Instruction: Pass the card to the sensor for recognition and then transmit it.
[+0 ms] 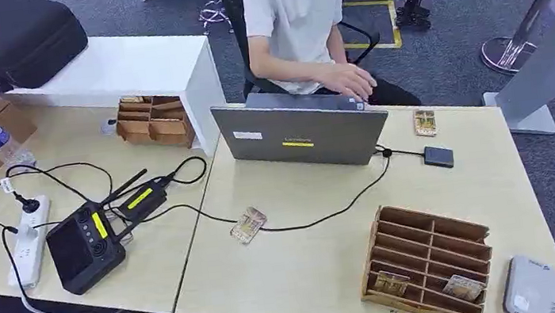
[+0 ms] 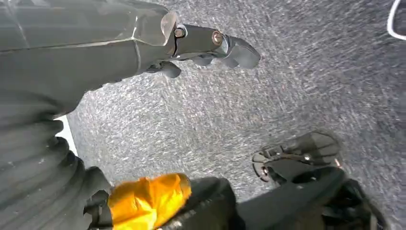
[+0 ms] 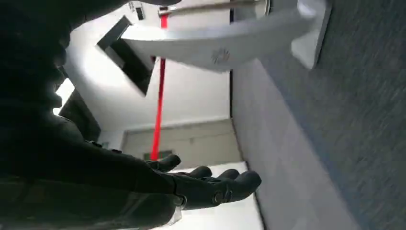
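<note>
Judging by how things lie, neither a start nor a finish is settled. One card [image 1: 248, 225] lies flat on the counter [image 1: 305, 273], just beside a black cable [image 1: 322, 216]; a second card [image 1: 424, 122] lies near the far edge, beside the small black sensor box [image 1: 438, 157]. More cards are seen in the wooden slot rack [image 1: 427, 262].

No card is held: the left hand [image 2: 210, 48] hangs over grey carpet, fingers loosely extended, empty; the right hand [image 3: 210, 184] is spread, empty. This fits both a card yet to be scanned and one already handed over.

Room is tight: laptop [image 1: 303, 131] and a person [image 1: 298, 22] behind it, rack at the near right edge, cable crossing mid-counter. Open surface is left between cable and rack.
</note>
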